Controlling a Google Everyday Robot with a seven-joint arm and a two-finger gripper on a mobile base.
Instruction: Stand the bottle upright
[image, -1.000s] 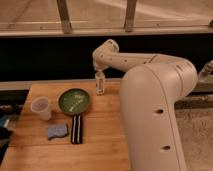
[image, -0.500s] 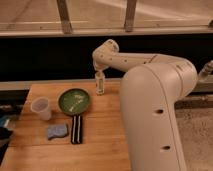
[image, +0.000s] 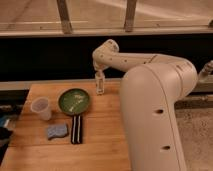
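The small slim white bottle (image: 100, 87) stands upright on the wooden table (image: 102, 142), near its far edge and just right of the green plate (image: 74, 101). My gripper (image: 100, 77) slants down from the white arm, right over the bottle's top and around or touching its upper part. I cannot tell whether it grips the bottle.
A translucent plastic cup (image: 41, 108) stands left of the plate. A blue sponge (image: 56, 131) and a flat black striped strip (image: 76, 129) lie in front of the plate. My large white body (image: 157, 115) covers the table's right side. A dark wall runs behind the table.
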